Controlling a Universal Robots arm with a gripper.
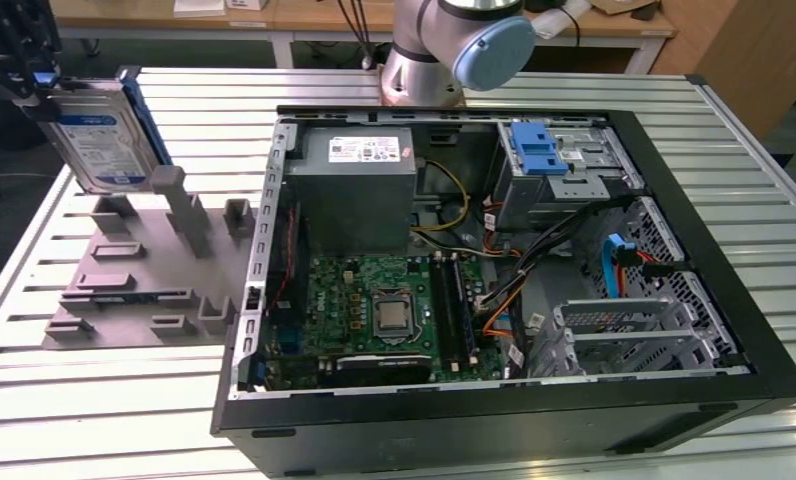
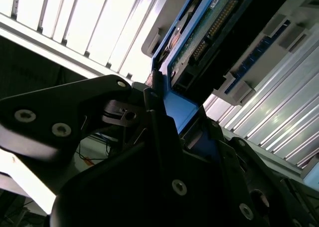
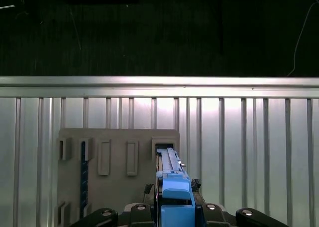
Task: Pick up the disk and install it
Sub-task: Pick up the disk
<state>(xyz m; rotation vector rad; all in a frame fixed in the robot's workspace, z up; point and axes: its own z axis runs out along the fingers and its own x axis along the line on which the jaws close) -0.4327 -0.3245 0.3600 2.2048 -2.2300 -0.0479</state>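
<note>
The disk [image 1: 101, 142], a silver drive with a white-and-blue label in a blue bracket, hangs tilted at the exterior view's far left, just above the grey holder plate [image 1: 131, 270]. My gripper [image 1: 31, 88] is shut on its upper end. In the first wrist view the blue bracket [image 3: 174, 197] sits between my fingers, with the disk's edge [image 3: 168, 162] running down toward the holder plate [image 3: 114, 157]. In the second wrist view the disk's circuit-board side [image 2: 209, 32] and blue bracket [image 2: 177, 110] show clamped by my black fingers [image 2: 154, 117].
An open computer case [image 1: 718, 380] lies at the exterior view's right, with a grey power-supply box [image 1: 358, 190], a motherboard [image 1: 385, 310] and a blue latch on a metal cage [image 1: 542, 155]. The arm's base [image 1: 432, 60] stands behind it on the slatted metal table [image 1: 91, 420].
</note>
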